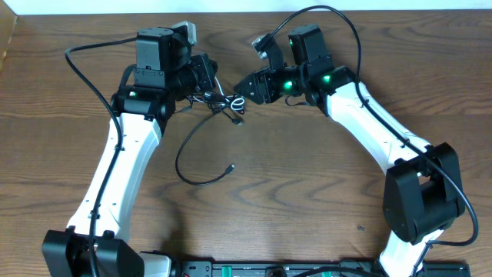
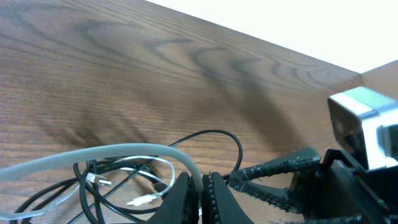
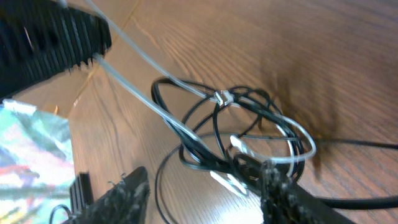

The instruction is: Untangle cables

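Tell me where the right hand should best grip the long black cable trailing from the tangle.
Probably near its free plug end, from straight above, with the right hand closing across the cord. That stretch of the long black cable lies flat and alone on the table, clear of the tangle.

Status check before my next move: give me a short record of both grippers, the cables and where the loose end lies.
left gripper: shut on white cable
right gripper: open, one finger on each side of the tangle, gripping nothing
tangle: black loops and the white cable knotted together, lying between the two grippers
black cable: one long loop running out of the tangle toward the arm bases
plug: free end of that loop, lying on the table, clear of both grippers
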Robot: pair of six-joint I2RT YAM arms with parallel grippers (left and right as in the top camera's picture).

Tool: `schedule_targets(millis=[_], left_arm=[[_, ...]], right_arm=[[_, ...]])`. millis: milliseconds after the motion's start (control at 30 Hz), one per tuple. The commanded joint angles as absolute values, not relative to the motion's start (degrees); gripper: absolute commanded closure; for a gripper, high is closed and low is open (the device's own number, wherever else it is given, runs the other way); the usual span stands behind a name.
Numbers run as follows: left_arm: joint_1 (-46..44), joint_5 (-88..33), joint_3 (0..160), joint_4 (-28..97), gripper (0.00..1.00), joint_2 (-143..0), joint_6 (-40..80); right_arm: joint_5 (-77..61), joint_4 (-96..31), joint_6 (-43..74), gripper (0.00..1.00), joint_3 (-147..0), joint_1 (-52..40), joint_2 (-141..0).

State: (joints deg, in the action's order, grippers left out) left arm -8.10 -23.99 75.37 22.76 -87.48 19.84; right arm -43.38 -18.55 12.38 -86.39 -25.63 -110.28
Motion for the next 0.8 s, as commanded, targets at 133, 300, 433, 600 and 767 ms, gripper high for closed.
schedule_targets(millis=[133, 300, 433, 600, 767], left_arm=[[-8.1, -28.5, 76.3, 21.0, 0.93, -86.0, 23.2], [-8.1, -31.6, 77.9, 20.7, 0.93, -85.6, 23.5], [-8.1, -31.8, 77.9, 20.7, 0.92, -84.2, 24.4], [-8.1, -31.7, 77.9, 20.7, 0.93, -81.2, 24.4], [-8.1, -31.7, 77.9, 20.5, 0.93, -77.2, 24.4]], right_arm=[[-44.5, -22.4, 6.5, 0.42, -86.5, -26.0, -110.7], [-43.4, -22.8, 6.6, 0.42, -86.5, -26.1, -110.8], [-41.8, -23.6, 6.5, 0.42, -86.5, -26.9, -110.8], [-37.0, -25.8, 6.6, 0.44, -86.5, -28.2, -110.8], [-35.2, -26.5, 6.8, 0.46, -86.4, -29.2, -112.0]])
